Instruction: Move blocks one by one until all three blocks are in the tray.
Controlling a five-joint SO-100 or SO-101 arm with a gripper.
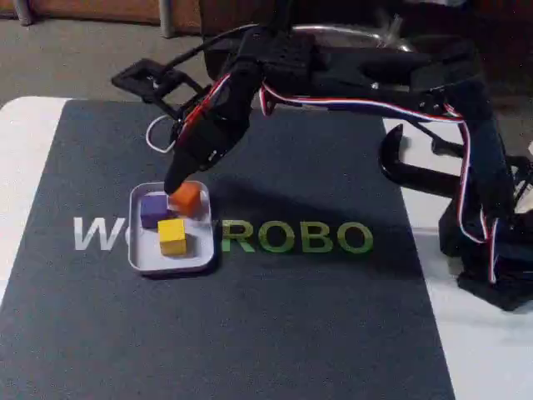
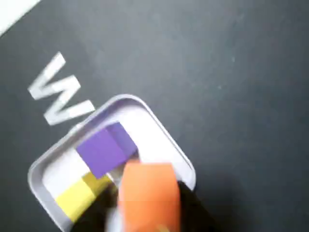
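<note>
Over tray's far corner, tool (image 1: 185, 193) releases orange block (image 1: 186, 197), block tilted just above tray floor, apparently inside rim. Purple block (image 1: 154, 208) sits beside it in tray (image 1: 140, 255), yellow block (image 1: 172, 236) nearer front edge. Wrist view: orange block (image 2: 148, 193) close to lens, over tray rim (image 2: 164, 130). Judgement: last block, drop under way. Tray rests on dark mat (image 1: 333, 317) on desk.

1. The black plastic robot arm (image 1: 333, 67) is built of blocky, matte segments in the fixed view.
2. A red, white and blue striped ribbon cable (image 1: 366, 104) runs along its links.
3. The black end effector (image 1: 176, 185) tapers to a narrow tip.
4. A black base (image 1: 491, 267) sits at the surface's right edge.
</note>
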